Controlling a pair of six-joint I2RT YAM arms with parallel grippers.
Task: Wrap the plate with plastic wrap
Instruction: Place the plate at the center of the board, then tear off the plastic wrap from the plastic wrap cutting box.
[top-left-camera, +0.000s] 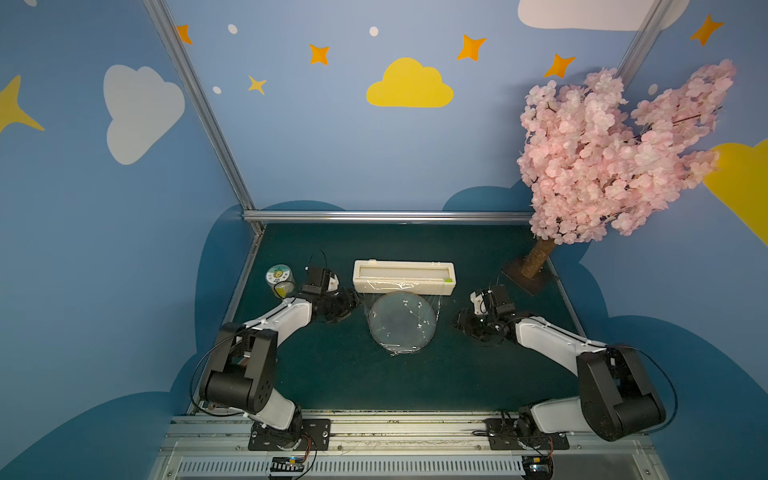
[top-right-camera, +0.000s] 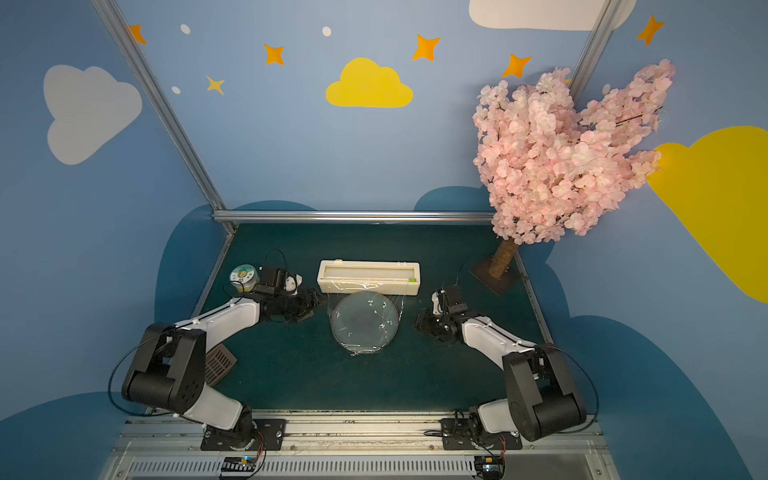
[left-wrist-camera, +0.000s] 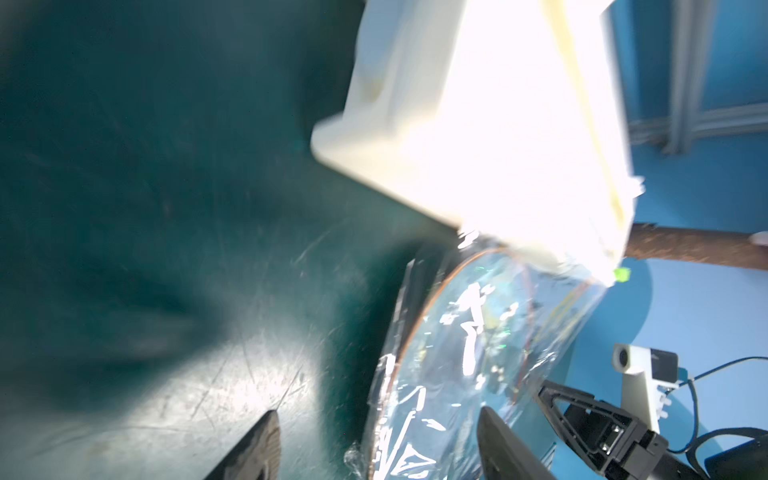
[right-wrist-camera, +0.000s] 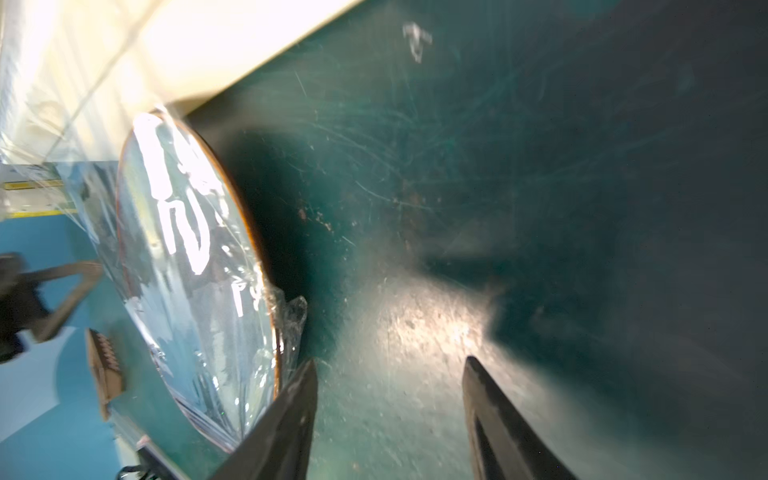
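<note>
Cream dispenser box (top-left-camera: 404, 277) lies just beyond the plate (top-left-camera: 402, 324) under plastic wrap (top-left-camera: 392, 286); jar (top-left-camera: 279, 281) far left; left gripper (top-left-camera: 352, 307) and right gripper (top-left-camera: 459, 324) flank it, jaws apart.

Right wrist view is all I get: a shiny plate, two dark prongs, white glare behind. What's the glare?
Observer: A long cream box, lying just behind the plate in both top views.
Visitor: Is the film joined to it?
Observer: It seems so: the wrap spans from the box's front onto the plate.
Visitor: Is the other arm holding anything?
Observer: No. The left wrist view shows the left gripper open, jaws wide apart at the plate's edge.
</note>
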